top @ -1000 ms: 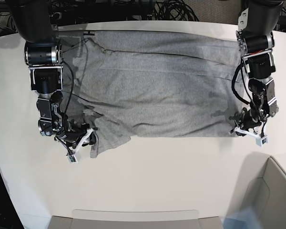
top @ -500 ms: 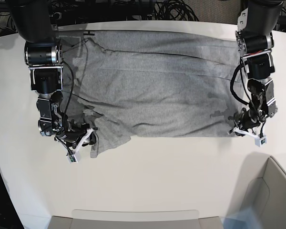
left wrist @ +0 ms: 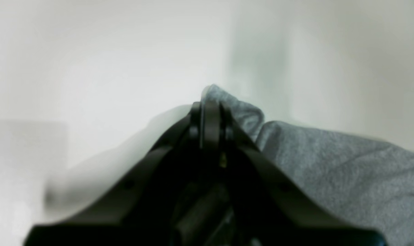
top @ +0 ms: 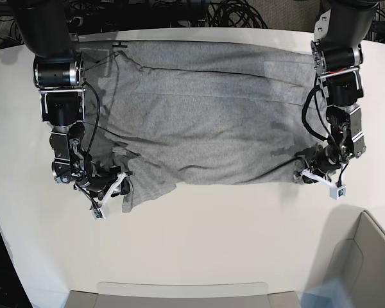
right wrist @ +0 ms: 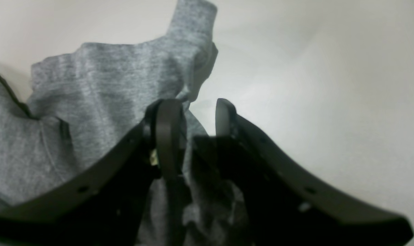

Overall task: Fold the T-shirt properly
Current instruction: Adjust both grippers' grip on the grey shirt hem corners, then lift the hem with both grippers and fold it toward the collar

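Across the far half of the white table (top: pixel 179 244), the grey T-shirt (top: pixel 212 128) lies spread wide, reaching from beneath the right arm (top: pixel 67 122), at the left of the base view, to beneath the left arm (top: pixel 340 96), at its right. Long folds run across its far part, and its near edge is uneven. On the left, a crumpled flap (top: pixel 147 186) sticks out toward the near side, beside the right arm's fingertips. On the right, the near corner is gathered, with creases running from it into the cloth.

The left gripper (left wrist: pixel 208 114) is at that right near corner. Its jaws are closed together on the T-shirt, pinching a small bit of fabric whose tip shows just past the fingers.

The right gripper (right wrist: pixel 197 106) points down at the left part of the T-shirt, near the flap. Its jaws stand partly open, with a clear gap between the fingertips: one is over the grey cloth, the other over bare table beside its edge. Fabric shows between the fingers lower down, but no grip on it is visible.

At the near right corner of the scene is a grey container (top: pixel 378 273), well apart from the T-shirt. Dark cables (top: pixel 237 14) lie in coils beyond the far edge.
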{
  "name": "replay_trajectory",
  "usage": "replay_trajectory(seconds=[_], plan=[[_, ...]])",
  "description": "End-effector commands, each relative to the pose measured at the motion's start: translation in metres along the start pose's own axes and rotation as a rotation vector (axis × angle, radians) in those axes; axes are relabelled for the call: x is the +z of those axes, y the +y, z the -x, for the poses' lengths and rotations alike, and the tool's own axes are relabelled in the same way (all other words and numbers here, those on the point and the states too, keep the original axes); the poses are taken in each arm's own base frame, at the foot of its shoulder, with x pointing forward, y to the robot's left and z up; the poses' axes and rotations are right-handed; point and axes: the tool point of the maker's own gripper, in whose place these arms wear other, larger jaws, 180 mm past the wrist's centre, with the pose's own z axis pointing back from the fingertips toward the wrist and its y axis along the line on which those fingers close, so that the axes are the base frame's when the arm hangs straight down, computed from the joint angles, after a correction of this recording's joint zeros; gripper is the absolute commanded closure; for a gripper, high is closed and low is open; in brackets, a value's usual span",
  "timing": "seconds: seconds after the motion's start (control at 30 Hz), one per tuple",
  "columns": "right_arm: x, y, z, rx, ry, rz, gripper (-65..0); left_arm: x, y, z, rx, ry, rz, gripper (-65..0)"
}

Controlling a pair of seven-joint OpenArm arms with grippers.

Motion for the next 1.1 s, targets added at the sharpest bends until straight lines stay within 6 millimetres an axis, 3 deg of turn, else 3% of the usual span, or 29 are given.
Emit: replay_trajectory(seconds=[0.0, 0.17, 0.37, 0.43, 0.57, 0.77, 1.07], plan=[[-0.001, 0.003, 0.024, 0.041, 0.125, 0.008, -16.6, 0.006, 0.001, -0.026, -0.012, -0.057, 0.002, 0.0], [-0.001, 0.007, 0.014, 0.05, 0.102, 0.003, 0.0, 0.009, -0.003, -0.035, -0.022, -0.082, 0.009, 0.0], [0.0, 0.006, -0.001, 0.058, 0.076, 0.007, 0.0, 0.028, -0.004, -0.061, -0.028, -0.185, 0.014, 0.0], [0.005, 0.007, -0.016, 0.08, 0.037, 0.012, 0.0, 0.031, 0.002, -0.065, 0.0, -0.202, 0.009, 0.0], [0.015, 0.008, -0.042, 0.12, -0.03, 0.025, 0.0, 0.032, 0.005, -0.065, 0.008, -0.199, 0.004, 0.0], [0.026, 0.0, -0.052, 0.14, -0.041, 0.049, 0.0, 0.033, 0.006, -0.066, 0.014, -0.204, 0.005, 0.0], [0.048, 0.007, -0.07, 0.216, -0.066, 0.076, 0.0, 0.051, 0.002, -0.065, -0.062, -0.215, 0.003, 0.0]])
